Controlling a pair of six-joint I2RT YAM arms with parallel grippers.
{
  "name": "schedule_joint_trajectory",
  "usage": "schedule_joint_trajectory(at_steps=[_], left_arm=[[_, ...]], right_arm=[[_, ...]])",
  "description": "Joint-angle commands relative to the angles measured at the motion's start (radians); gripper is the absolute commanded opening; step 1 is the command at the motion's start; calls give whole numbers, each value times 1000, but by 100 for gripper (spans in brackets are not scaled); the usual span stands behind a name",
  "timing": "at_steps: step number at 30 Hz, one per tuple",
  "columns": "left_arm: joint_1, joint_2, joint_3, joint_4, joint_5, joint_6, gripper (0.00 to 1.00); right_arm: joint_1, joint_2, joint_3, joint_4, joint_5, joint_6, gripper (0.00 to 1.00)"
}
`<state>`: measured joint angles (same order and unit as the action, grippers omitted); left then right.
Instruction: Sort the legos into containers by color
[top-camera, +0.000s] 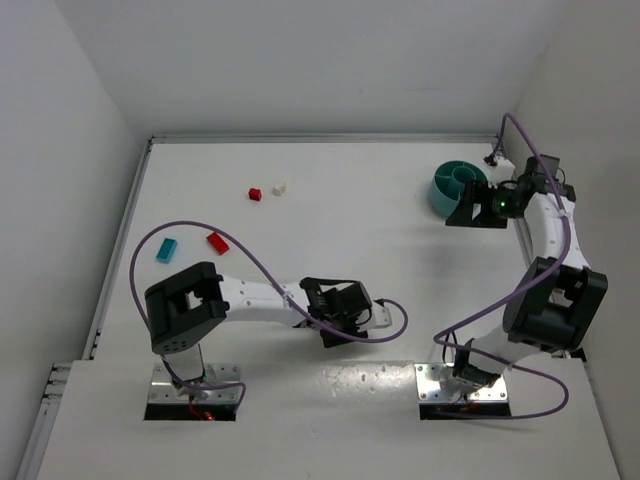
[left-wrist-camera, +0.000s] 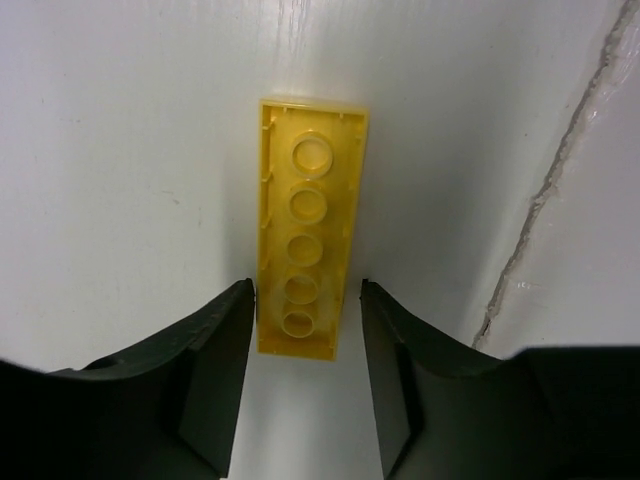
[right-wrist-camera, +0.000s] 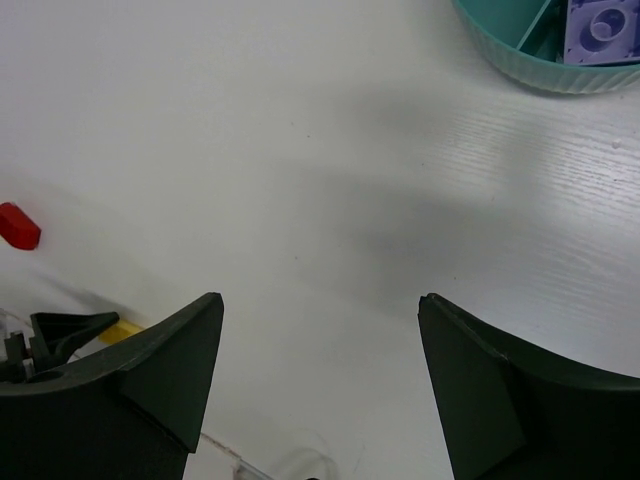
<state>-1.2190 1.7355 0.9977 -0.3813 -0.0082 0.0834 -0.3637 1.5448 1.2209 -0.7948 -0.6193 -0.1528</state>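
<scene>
Left gripper (left-wrist-camera: 305, 300): low over the white table (top-camera: 350, 220), jaws apart astride the near end of a yellow lego (left-wrist-camera: 310, 200); the left finger sits at the brick's edge and a thin gap shows on the right.
Yellow lego: lies flat on the table, pointing away from the fingers.
Right gripper (right-wrist-camera: 320, 310): jaws wide apart with nothing between them, hanging just beside the teal tub (right-wrist-camera: 510, 55).
Teal tub: at the table's far right, with a purple lego (right-wrist-camera: 603, 30) in one compartment.
Loose legos: two red (top-camera: 255, 193) (top-camera: 217, 241), one white (top-camera: 280, 187) and one light blue (top-camera: 166, 249), far left.
</scene>
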Motion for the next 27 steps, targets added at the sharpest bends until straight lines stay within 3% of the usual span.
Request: schedule_joint_trajectory(at_steps=[1,8,9,13,15,19,27], left_arm=[[-16,7,-16,30,-13,-13,51],[-16,29,-16,30,-22,-13,31],[-16,29,-16,39,-42,-13,23],[18,-30,-16,59,-117,-36,8],[39,-79,-16,59,-159,-45,4],[73,-126,21,59,-219,-45,0],[119,-263,91,91,-81,-34,0]], right_arm=[[-15,14,48,-20,-71,9,79],[-24,50,48,-125,-180,-47,79],[-33,60,61,-142,-213,-66,78],[-43,113,83,-247,-345,-114,77],[-43,156,83,-349,-469,-158,75],[-20,245,86,-591,-655,-409,68],[15,267,129,-613,-731,-369,63]])
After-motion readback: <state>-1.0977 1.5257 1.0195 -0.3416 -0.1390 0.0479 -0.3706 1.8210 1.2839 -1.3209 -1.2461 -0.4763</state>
